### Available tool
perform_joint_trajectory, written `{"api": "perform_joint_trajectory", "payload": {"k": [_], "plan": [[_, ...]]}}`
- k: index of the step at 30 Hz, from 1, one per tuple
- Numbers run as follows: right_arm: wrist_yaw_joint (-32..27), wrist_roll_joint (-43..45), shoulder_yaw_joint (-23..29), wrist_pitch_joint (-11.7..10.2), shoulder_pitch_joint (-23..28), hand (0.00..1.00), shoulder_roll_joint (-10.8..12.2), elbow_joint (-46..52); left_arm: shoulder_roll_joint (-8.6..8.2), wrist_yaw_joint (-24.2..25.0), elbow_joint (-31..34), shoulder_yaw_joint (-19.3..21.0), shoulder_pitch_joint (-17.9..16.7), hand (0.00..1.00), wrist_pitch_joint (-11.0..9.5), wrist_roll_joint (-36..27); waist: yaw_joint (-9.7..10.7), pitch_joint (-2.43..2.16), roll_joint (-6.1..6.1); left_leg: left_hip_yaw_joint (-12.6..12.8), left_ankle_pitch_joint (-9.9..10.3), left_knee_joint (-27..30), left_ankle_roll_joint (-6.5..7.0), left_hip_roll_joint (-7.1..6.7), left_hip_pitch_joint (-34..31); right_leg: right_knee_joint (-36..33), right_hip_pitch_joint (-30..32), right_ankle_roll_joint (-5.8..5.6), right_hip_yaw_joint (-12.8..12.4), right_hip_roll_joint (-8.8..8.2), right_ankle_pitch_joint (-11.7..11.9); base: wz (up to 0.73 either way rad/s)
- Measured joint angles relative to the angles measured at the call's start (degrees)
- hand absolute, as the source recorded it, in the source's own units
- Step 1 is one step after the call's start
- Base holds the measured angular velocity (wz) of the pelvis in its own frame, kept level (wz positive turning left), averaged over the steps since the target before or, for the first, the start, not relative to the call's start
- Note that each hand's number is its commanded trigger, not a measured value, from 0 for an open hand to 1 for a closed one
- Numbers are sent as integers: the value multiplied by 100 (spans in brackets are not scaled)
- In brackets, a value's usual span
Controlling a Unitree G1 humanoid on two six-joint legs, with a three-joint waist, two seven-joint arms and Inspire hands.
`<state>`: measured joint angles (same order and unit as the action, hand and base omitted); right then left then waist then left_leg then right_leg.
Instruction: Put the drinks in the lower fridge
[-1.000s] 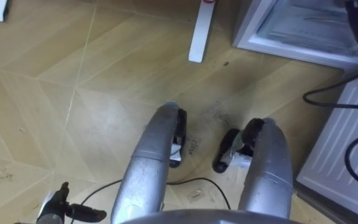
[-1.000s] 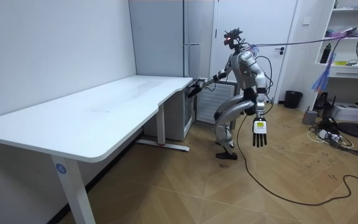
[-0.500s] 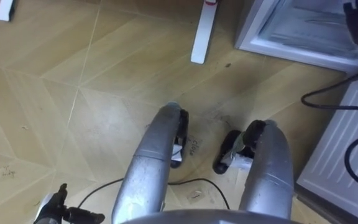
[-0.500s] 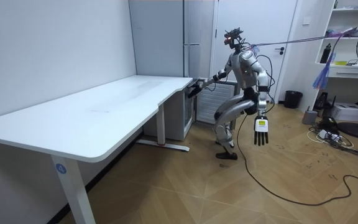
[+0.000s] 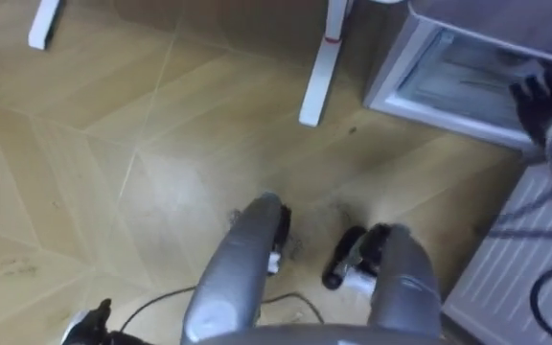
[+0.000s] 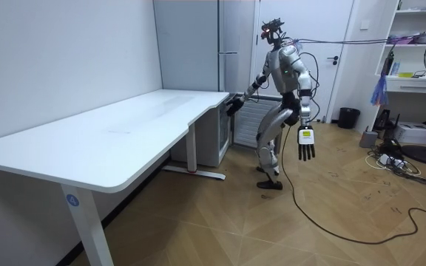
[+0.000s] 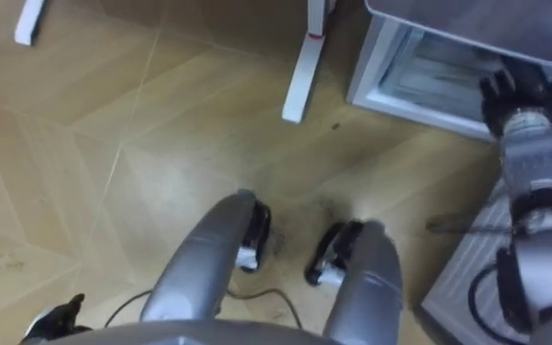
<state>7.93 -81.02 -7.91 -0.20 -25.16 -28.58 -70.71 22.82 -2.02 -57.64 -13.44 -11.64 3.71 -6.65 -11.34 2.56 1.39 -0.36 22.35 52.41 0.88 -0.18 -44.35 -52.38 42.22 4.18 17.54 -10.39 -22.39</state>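
1. The lower fridge (image 5: pixel 453 77) stands open just beside the white desk leg (image 5: pixel 320 67). Its pale inside is blurred, so what it holds cannot be made out.
2. The right hand (image 7: pixel 517 91) reaches up to the fridge's open front. The hand is fully open, but I cannot tell whether it touches the rim.
3. The left hand (image 6: pixel 306 144) hangs at the robot's side, fingers straight and slack, holding nothing (the eye views cut it off at the bottom edge).
4. The robot stands on the wooden floor (image 5: pixel 113 144) near the end of the desk (image 6: pixel 124 129).
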Motion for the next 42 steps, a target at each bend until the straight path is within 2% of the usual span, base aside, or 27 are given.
{"api": "perform_joint_trajectory", "payload": {"k": [2,4,5,7,8,10,13,16,19,22,25,29,31,34,38,40,42], "plan": [[138,247,-54,84,246,0,33,-80,-4,-2,-26,10,121,0,2,0,24,-4,33,-3,1,-233,-21,59,250,317,-270,-12,32,100,69,-16],[280,542,-83,89,680,0,264,-323,-99,-37,-214,66,339,0,-28,6,178,-9,58,-20,-50,-622,-25,67,713,746,-746,-82,60,195,150,0],[288,641,-84,92,769,0,361,-381,-145,-48,-234,116,344,0,-33,6,192,-18,55,-15,-51,-716,-25,88,851,876,-892,-102,59,247,174,-11],[348,1011,-94,120,1341,0,780,-583,-338,-150,-384,202,340,0,-61,-3,325,-134,37,3,-78,-1162,-28,154,1384,1463,-1462,-170,70,397,315,-13],[349,1072,-94,134,1501,0,879,-616,-391,-173,-441,203,347,0,-61,-1,374,-149,35,12,-96,-1289,-21,153,1530,1593,-1603,-201,58,435,340,-5],[334,1390,-99,158,2039,0,1215,-812,-598,-252,-478,207,327,0,-47,62,493,-174,11,88,-208,-1818,5,156,2089,2165,-2153,-271,55,529,506,-8],[299,1752,-108,165,2531,0,1480,-940,-761,-311,-511,218,299,0,-63,132,595,-180,-33,175,-367,-2456,22,156,2754,2764,-2753,-344,-10,623,736,-16],[255,2163,-158,157,2833,0,1589,-971,-884,-498,-602,241,264,0,-127,397,711,-202,-63,333,-487,-2989,44,146,3330,3138,-3214,-407,-114,647,837,-16],[209,2681,-151,159,2919,0,1683,-961,-971,-552,-624,544,222,0,-125,538,869,-214,-73,353,-553,-3320,47,121,3732,3408,-3572,-443,-125,675,881,-4],[211,3089,-153,175,2982,0,1740,-956,-1070,-645,-644,663,177,0,-100,761,946,-231,-103,359,-580,-3496,40,122,4053,3668,-3865,-469,-178,743,961,-6],[211,3280,-84,282,2978,0,1778,-951,-1089,-644,-666,660,161,0,13,919,1093,-221,-85,358,-667,-3743,36,75,4333,3876,-4147,-483,-164,755,1004,-1],[228,3355,-54,372,2979,0,1792,-953,-1095,-642,-665,683,173,0,139,1138,1167,-221,-62,390,-689,-3875,34,69,4563,3958,-4336,-489,-166,765,1007,0],[273,3396,24,449,2988,0,1806,-954,-1133,-631,-685,864,191,0,247,1315,1152,-214,-56,468,-693,-3902,32,81,4670,3975,-4359,-491,-269,786,1009,-19],[303,3458,94,514,3047,0,1846,-934,-1226,-620,-701,1339,186,0,375,1545,1113,-205,-23,621,-692,-3936,30,136,4817,4008,-4442,-462,-474,857,1064,-32],[305,3685,244,521,3049,0,1902,-888,-1308,-595,-701,1495,194,0,409,1709,1113,-203,15,734,-701,-3959,13,160,4835,4008,-4440,-441,-546,893,1114,-16],[291,4007,291,522,3037,0,1893,-825,-1362,-567,-706,1535,166,0,483,1872,1098,-200,49,823,-699,-3988,12,184,4905,3978,-4431,-432,-662,920,1141,-23],[278,4220,301,533,3010,0,1898,-807,-1351,-556,-717,1539,141,0,560,1904,1107,-200,86,828,-694,-4046,4,193,4953,3977,-4428,-419,-675,931,1159,-12]]}}
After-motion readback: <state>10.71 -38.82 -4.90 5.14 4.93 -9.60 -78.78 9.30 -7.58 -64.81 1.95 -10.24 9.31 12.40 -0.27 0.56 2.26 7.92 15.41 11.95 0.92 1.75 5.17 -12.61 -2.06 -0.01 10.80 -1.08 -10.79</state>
